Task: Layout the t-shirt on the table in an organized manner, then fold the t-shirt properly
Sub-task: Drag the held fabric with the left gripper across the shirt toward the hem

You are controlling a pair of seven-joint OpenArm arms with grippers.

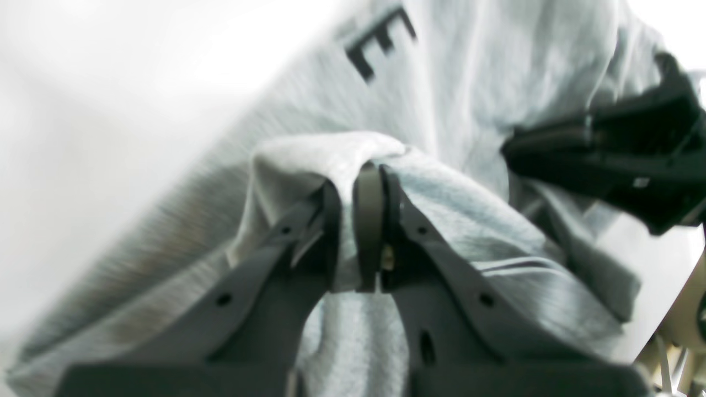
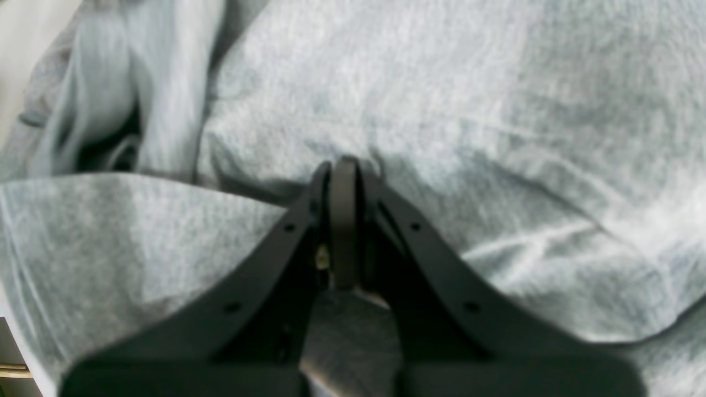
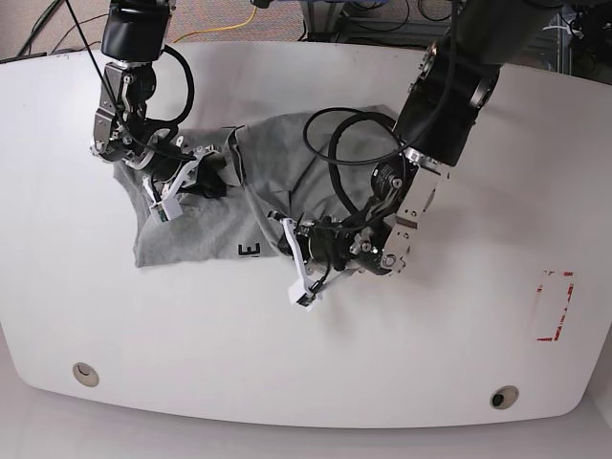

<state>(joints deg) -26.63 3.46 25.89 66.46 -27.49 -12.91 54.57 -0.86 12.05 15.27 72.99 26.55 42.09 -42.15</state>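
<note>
I have both grippers clamped on the t-shirt (image 3: 201, 239): left gripper (image 1: 361, 168) pinching a raised fold, right gripper (image 2: 342, 165) gripping cloth nearby.

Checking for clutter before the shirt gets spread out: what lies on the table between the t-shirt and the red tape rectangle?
Nothing: in the base view the table is bare from the t-shirt to the red tape rectangle.
</note>
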